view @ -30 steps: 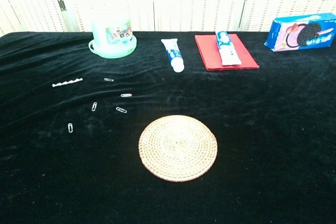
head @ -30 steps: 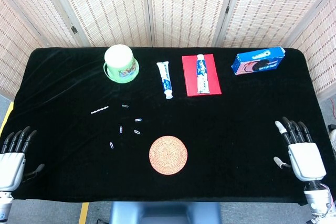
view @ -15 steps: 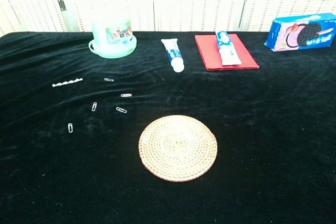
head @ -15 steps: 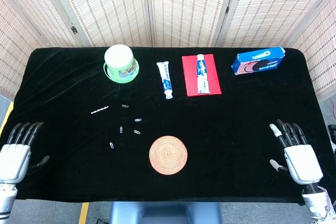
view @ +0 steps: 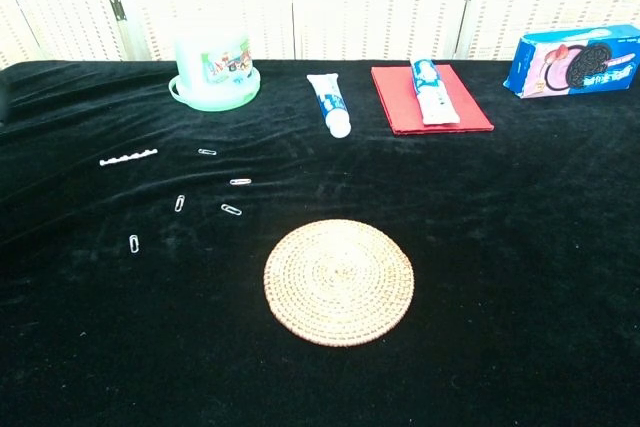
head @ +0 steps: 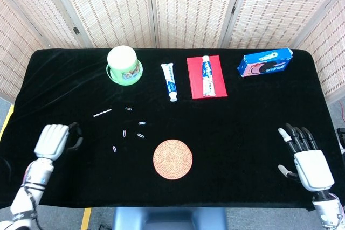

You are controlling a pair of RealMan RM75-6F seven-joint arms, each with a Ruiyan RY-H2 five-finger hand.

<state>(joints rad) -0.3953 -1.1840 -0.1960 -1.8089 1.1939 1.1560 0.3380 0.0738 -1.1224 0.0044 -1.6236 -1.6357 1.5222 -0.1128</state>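
Down by the front left corner of the black table (head: 242, 127), the left hand (head: 54, 140) hovers with its back to the head camera and its dark fingers (head: 75, 136) curled downward and inward; nothing shows in its grasp, and whether the fingertips touch the cloth cannot be told. Nearest to it lie the scattered paper clips (head: 125, 133), a little further in from the left edge, with a small white strip (head: 102, 114) just behind them, all apart from the hand. At the front right corner the right hand (head: 304, 157) is released, its fingers (head: 295, 134) spread and pointing toward the far edge, the thumb out to the side, holding nothing and touching no object. A round woven coaster (head: 172, 158) sits near the middle of the front edge, well apart from both hands. Along the far edge stand a green tub (head: 124, 65) toward the left, a toothpaste tube (head: 169, 81) near the middle, a second toothpaste tube (head: 207, 75) lying on a red pad (head: 195, 78) beside it, and a blue cookie box (head: 265, 62) toward the far right corner. Neither hand clearly shows in the chest view
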